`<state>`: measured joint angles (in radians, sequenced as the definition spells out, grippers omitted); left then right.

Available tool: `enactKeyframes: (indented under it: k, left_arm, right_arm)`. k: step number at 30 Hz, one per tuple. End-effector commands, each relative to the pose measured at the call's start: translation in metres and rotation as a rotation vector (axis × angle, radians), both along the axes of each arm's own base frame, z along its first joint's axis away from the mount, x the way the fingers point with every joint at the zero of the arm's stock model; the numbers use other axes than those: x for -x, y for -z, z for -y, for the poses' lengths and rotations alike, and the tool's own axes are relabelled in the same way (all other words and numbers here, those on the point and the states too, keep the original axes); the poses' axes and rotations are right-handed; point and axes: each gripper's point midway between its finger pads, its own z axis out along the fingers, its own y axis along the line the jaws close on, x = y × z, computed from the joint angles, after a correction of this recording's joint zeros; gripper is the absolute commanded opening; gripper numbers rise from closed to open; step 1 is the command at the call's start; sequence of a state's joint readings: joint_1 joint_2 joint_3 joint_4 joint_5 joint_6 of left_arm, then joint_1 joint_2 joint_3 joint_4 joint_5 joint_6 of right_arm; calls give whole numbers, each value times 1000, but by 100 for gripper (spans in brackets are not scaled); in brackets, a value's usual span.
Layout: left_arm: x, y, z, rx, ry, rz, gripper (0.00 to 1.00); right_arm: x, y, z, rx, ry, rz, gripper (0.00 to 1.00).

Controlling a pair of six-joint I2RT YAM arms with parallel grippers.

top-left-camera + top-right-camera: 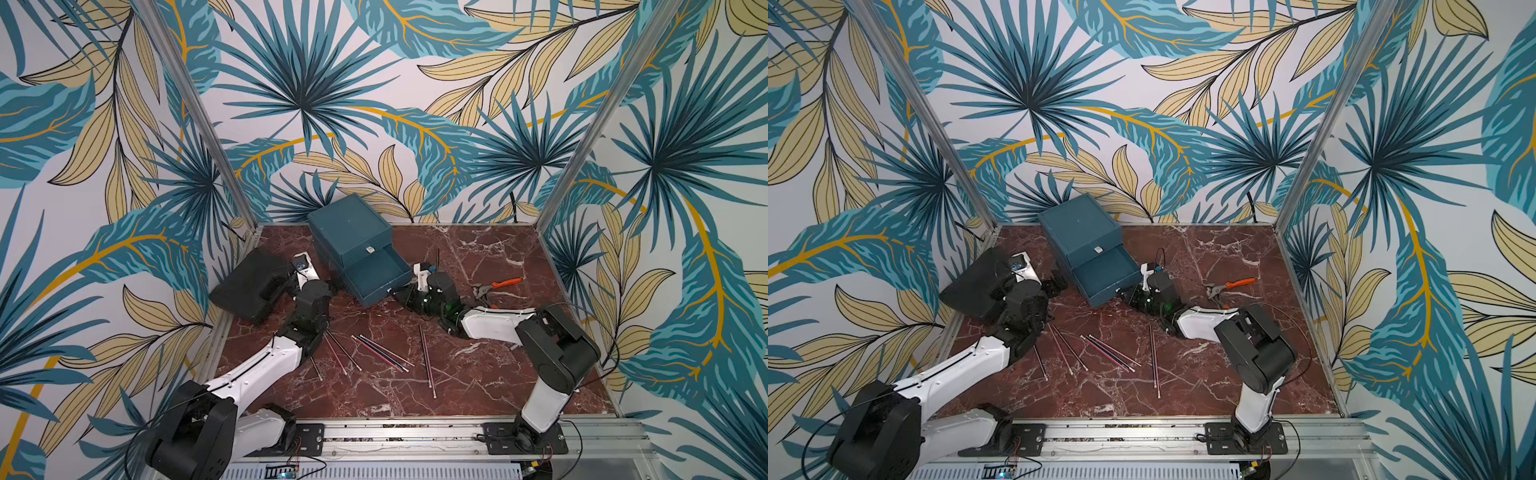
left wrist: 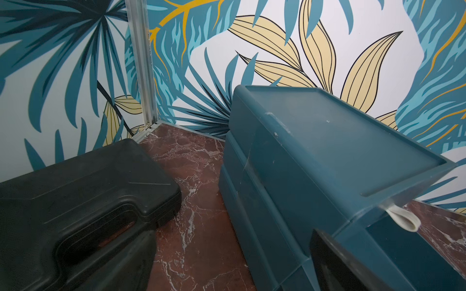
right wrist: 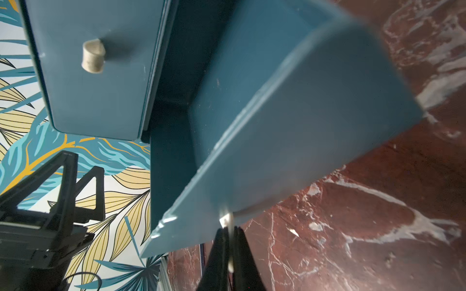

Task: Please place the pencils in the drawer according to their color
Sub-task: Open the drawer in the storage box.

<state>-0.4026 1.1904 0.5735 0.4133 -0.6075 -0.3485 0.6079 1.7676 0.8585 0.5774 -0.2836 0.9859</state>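
The dark teal drawer chest [image 1: 351, 232] [image 1: 1079, 232] stands at the back of the marble floor, seen close in the left wrist view [image 2: 327, 151]. A drawer below the top one [image 1: 374, 272] [image 3: 290, 113] is pulled out, and what shows of its inside is bare. My right gripper [image 3: 229, 234] [image 1: 397, 291] is shut on that drawer's white pull tab [image 3: 225, 219]. My left gripper [image 1: 332, 286] [image 2: 227, 277] stands open at the chest's left front corner. Several pencils [image 1: 380, 353] [image 1: 1108, 353] lie loose on the floor in front.
A flat black case [image 1: 249, 286] [image 2: 75, 201] lies left of the chest, close to my left arm. Orange-handled pliers [image 1: 496, 286] [image 1: 1229, 286] lie to the right, behind my right arm. Patterned walls enclose the floor on three sides.
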Motion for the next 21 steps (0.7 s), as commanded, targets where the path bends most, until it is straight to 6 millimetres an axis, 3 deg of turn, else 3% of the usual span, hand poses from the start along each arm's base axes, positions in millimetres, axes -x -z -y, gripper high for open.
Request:
enactKeyframes:
  k: [1, 7, 11, 21]
  left_arm:
    - [4, -3, -5, 1, -18, 10, 100]
    - [4, -2, -5, 1, -18, 9, 100]
    - [4, -1, -5, 3, -15, 8, 100]
    - [4, 1, -4, 4, -13, 4, 100]
  right_arm:
    - [22, 27, 7, 82, -21, -68, 0]
    - [29, 32, 8, 101, -31, -82, 0]
    - [30, 37, 11, 120, -27, -88, 6]
    - [33, 23, 7, 117, -38, -61, 6]
